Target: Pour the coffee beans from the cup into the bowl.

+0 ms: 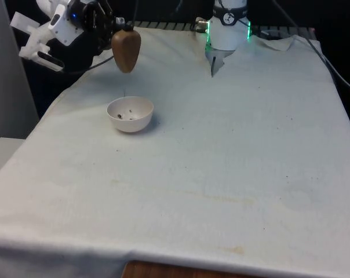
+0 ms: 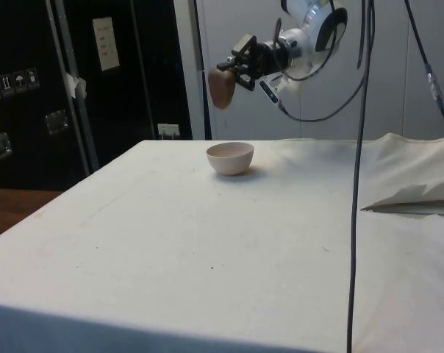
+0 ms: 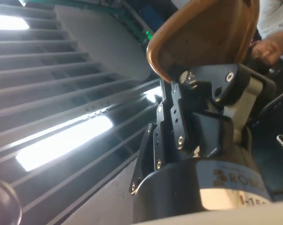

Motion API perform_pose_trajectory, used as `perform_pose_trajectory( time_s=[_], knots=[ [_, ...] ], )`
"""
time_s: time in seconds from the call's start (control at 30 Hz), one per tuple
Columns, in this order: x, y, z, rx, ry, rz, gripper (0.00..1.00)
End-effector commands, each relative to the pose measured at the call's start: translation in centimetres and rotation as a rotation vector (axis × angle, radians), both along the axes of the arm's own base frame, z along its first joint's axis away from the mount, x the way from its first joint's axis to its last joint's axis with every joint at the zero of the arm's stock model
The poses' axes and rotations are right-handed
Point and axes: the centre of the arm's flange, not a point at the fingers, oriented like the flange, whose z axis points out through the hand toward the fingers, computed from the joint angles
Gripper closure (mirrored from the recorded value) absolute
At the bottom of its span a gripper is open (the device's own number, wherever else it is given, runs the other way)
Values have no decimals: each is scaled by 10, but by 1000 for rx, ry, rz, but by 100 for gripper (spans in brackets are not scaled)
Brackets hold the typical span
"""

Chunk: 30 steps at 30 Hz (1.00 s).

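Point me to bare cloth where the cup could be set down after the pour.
Most of the white cloth is bare: the whole near half, and everything to the front view's right of the bowl. The crowded spot is the far corner on the front view's left, where the gripper holds the brown cup tipped above the bowl.
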Motion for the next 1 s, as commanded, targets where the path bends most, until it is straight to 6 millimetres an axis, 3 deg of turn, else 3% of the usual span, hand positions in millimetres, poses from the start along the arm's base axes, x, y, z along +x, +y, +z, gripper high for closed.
perform_pose_trajectory(
  time_s=[0.0,0.53,0.97],
  knots=[
    [-1,0,1,15,-4,0,100],
    [-1,8,-2,45,-25,17,100],
    [8,31,-4,-4,-5,38,100]
  ],
)
